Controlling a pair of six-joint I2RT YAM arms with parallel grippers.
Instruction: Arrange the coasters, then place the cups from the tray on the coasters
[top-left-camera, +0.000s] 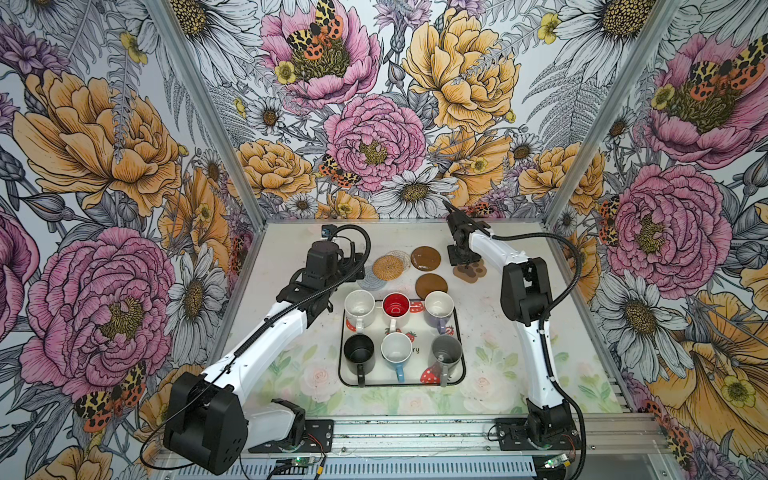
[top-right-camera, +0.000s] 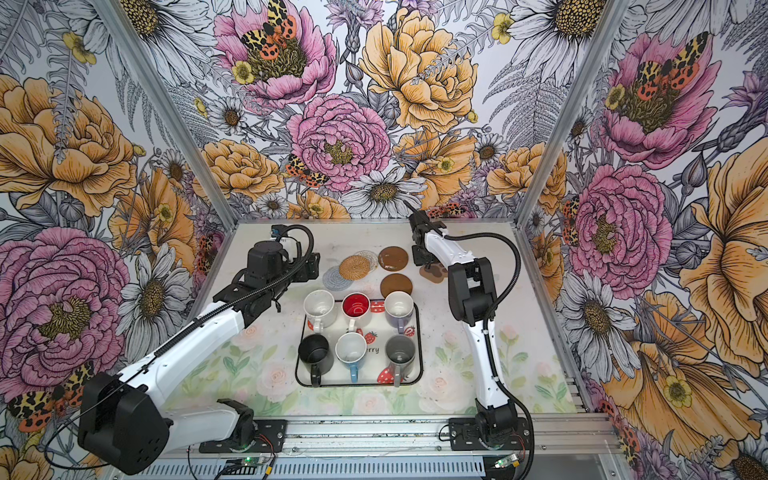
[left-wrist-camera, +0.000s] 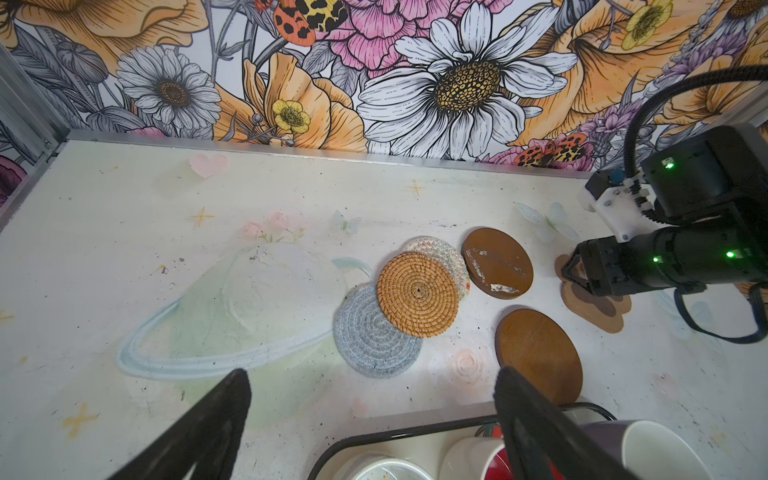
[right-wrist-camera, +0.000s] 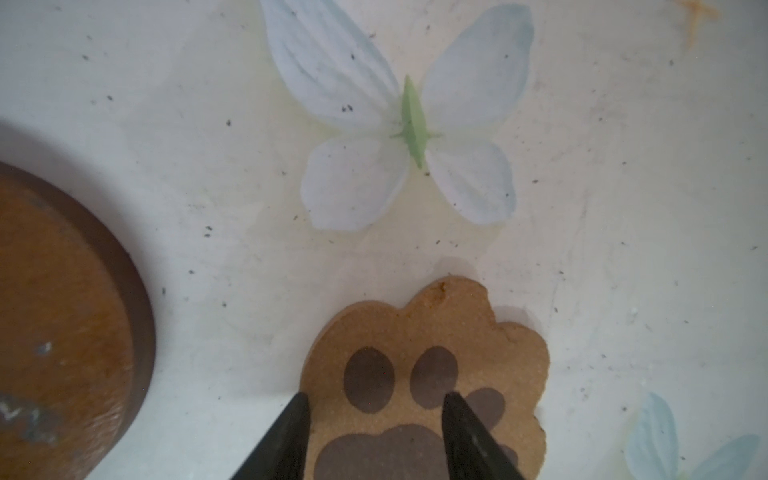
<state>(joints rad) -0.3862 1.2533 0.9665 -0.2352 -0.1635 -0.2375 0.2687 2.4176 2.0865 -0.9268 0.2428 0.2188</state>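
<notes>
Paw-shaped coaster (right-wrist-camera: 428, 332) lies flat toward the surface's (top-left-camera: 486, 328) far right, the right tool (right-wrist-camera: 376, 401) poised at it, tips partly apart. Two brown discs (top-left-camera: 426, 257) lie beside it. The rattan coaster (top-left-camera: 388, 267) overlaps the blue-grey coaster (top-left-camera: 365, 282) and the beaded coaster (top-left-camera: 401, 255). The left tool (left-wrist-camera: 372, 374) hangs wide apart, empty, near the tray (top-left-camera: 380, 376).

Left gripper (left-wrist-camera: 372, 374) hovers with jaws spread wide; right gripper (right-wrist-camera: 376, 398) points down, jaws partly parted.
</notes>
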